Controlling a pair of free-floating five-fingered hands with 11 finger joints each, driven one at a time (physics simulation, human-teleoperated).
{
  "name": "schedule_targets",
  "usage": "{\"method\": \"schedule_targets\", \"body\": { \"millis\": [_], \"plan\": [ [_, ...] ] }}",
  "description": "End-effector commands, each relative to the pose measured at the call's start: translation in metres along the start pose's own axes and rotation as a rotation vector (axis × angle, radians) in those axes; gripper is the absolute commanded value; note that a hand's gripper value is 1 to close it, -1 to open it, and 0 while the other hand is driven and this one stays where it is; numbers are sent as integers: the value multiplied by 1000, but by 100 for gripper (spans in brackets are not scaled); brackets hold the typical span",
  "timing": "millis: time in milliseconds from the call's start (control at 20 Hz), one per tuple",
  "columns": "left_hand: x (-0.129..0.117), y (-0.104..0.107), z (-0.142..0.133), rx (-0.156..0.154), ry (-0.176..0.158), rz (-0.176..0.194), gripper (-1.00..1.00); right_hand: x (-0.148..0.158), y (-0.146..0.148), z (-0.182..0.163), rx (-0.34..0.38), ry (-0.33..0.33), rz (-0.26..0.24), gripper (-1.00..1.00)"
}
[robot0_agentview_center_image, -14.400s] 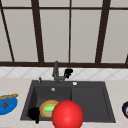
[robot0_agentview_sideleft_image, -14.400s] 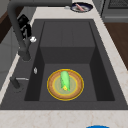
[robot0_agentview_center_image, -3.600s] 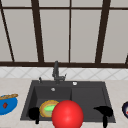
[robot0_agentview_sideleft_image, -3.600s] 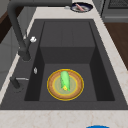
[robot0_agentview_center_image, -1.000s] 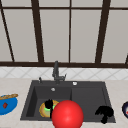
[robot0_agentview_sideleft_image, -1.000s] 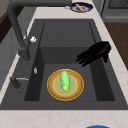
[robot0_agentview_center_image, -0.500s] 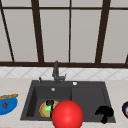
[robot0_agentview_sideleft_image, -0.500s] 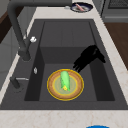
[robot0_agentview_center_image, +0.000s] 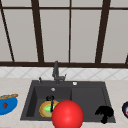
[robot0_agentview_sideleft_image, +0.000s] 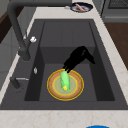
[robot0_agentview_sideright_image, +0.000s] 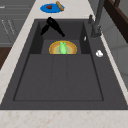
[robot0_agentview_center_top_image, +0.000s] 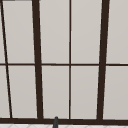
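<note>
Down in the left basin of the dark sink (robot0_agentview_center_image: 30, 100) a yellow plate (robot0_agentview_sideleft_image: 76, 90) lies flat on the bottom with a green vegetable (robot0_agentview_sideleft_image: 64, 79) lying on it. The left hand (robot0_agentview_center_image: 50, 100) reaches down over that plate; from the left side it (robot0_agentview_sideleft_image: 77, 57) slants down toward the vegetable's far end, its fingers stretched long and close together, their tips at or just above the vegetable; I cannot tell if they touch. From the right side the same hand (robot0_agentview_sideright_image: 51, 25) hangs over the plate's far rim (robot0_agentview_sideright_image: 53, 46). The right hand (robot0_agentview_center_image: 104, 112) hovers over the sink's front right corner, fingers drooping loosely, holding nothing. A big red ball (robot0_agentview_center_image: 67, 115) sits right in front in the front view and hides the near right part of the plate and some of the sink's front edge. The tall dark faucet (robot0_agentview_center_image: 56, 71) stands behind the basin, with a small lever (robot0_agentview_sideleft_image: 16, 81) beside it on the deck. On the counter to the left is a blue plate (robot0_agentview_center_image: 7, 105) with food, and to the right a dark dish (robot0_agentview_center_image: 125, 108) at the picture's edge. Behind it all is a window (robot0_agentview_center_top_image: 70, 60) with dark bars.
</note>
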Motion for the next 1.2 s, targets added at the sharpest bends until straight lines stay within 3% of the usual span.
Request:
{"method": "schedule_targets", "body": {
  "millis": [0,400,550,800,1150],
  "plan": [
    [-20,-8,4,50,-61,-52,-100,0,0,0,0,0,0,0],
    [-61,-33,19,74,-64,-130,-100,0,0,0,0,0,0,0],
    [-76,-46,16,68,-54,-153,-100,0,0,0,0,0,0,0],
    [-99,-53,15,88,-68,-225,-100,0,0,0,0,0,0,0],
    [-123,-84,12,89,-46,-316,-100,0,0,0,0,0,0,0]
  ]
}}
